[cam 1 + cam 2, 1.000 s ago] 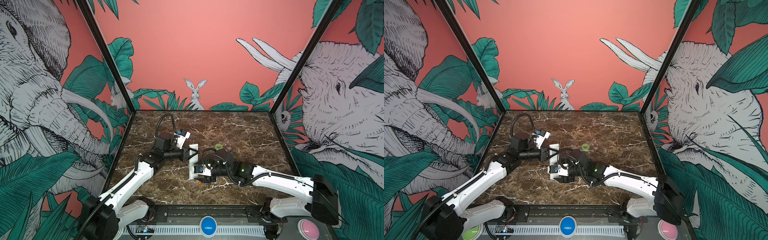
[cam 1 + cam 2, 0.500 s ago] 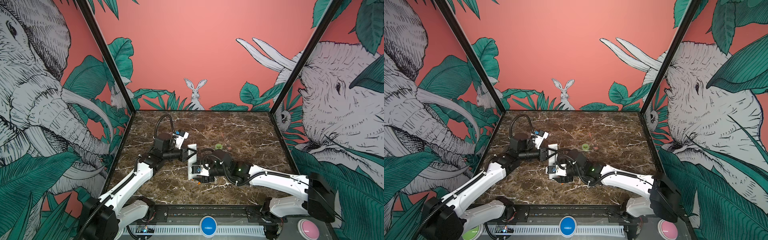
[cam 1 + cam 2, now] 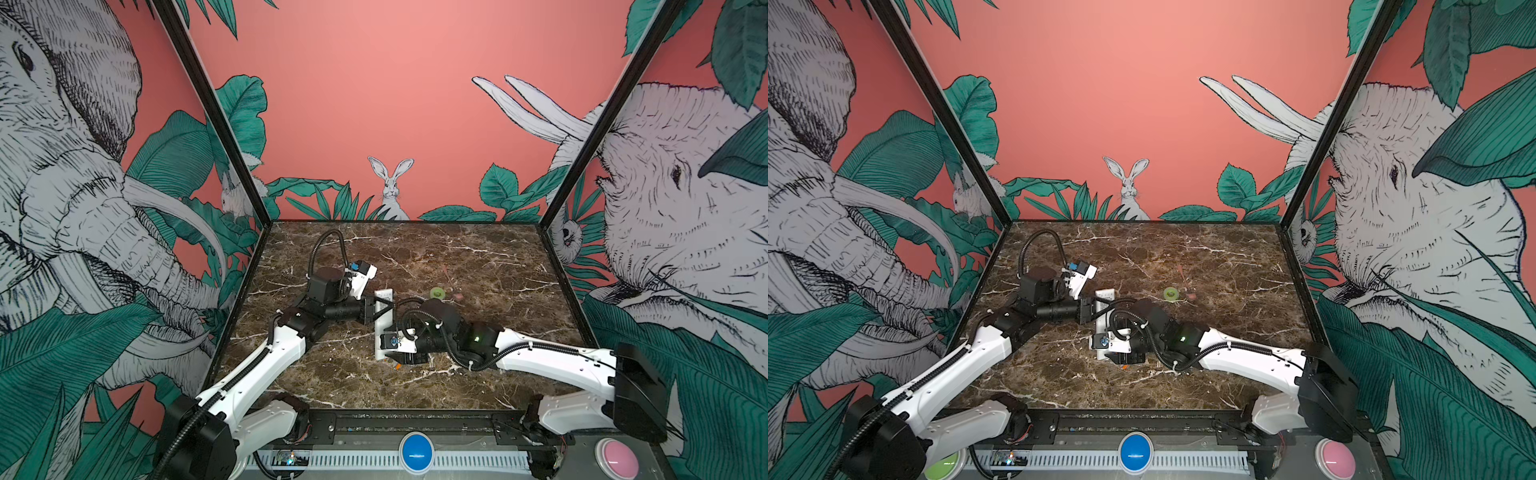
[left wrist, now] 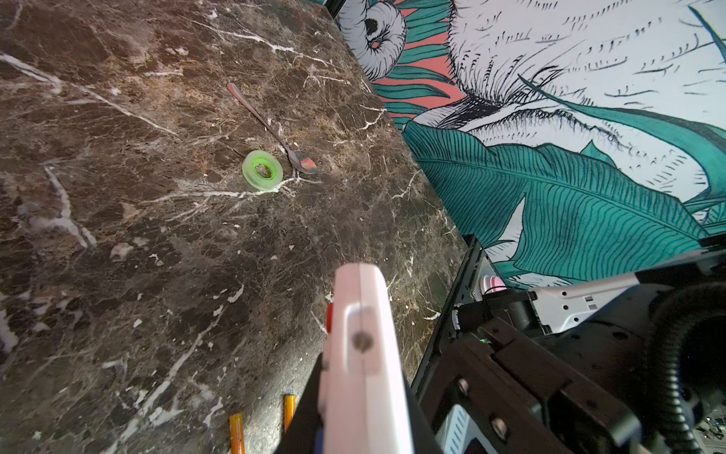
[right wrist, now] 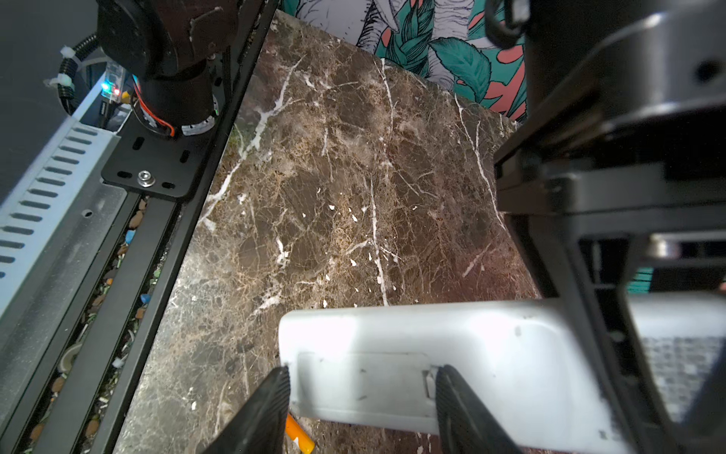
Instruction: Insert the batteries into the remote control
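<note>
Right wrist view: left fingers point(image 5: 589, 322) clamp the white remote control point(image 5: 491, 353), plain back showing. Right fingers point(image 5: 267, 412), half spread, straddle its closed battery cover point(image 5: 353, 389). Both batteries point(image 4: 237, 432) lie on the desk point(image 5: 334, 196) beside its near end. Next, probably, sliding that cover off.

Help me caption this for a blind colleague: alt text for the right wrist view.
The right tool is open over the plain white back of the remote control, its two black fingers at either end of the battery cover. The left tool clamps the remote control farther along; an orange battery lies on the marble table beside one finger.
</note>
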Controlling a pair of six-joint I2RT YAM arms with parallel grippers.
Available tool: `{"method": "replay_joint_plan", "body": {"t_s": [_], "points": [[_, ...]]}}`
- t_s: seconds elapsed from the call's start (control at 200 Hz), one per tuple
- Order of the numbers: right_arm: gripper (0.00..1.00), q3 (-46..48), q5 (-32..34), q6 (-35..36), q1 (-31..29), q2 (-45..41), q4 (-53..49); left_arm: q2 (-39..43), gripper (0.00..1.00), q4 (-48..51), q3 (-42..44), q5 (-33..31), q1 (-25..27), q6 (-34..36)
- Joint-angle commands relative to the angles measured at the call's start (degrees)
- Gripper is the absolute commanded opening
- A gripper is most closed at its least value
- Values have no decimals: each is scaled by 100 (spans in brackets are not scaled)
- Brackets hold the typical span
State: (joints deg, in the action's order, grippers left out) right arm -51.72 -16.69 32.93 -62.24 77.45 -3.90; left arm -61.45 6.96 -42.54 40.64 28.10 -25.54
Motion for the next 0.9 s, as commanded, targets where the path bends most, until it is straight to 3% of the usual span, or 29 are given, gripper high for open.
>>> {"method": "replay_joint_plan", "body": {"t_s": [0.0,0.895], "points": [[56,-13,-207,78,-127,-15,-463,267,0,-406,-91,258,20,-142],[41,126,-178,92,-131,-325,-349,257,0,-248,-88,155,-18,-72]]}}
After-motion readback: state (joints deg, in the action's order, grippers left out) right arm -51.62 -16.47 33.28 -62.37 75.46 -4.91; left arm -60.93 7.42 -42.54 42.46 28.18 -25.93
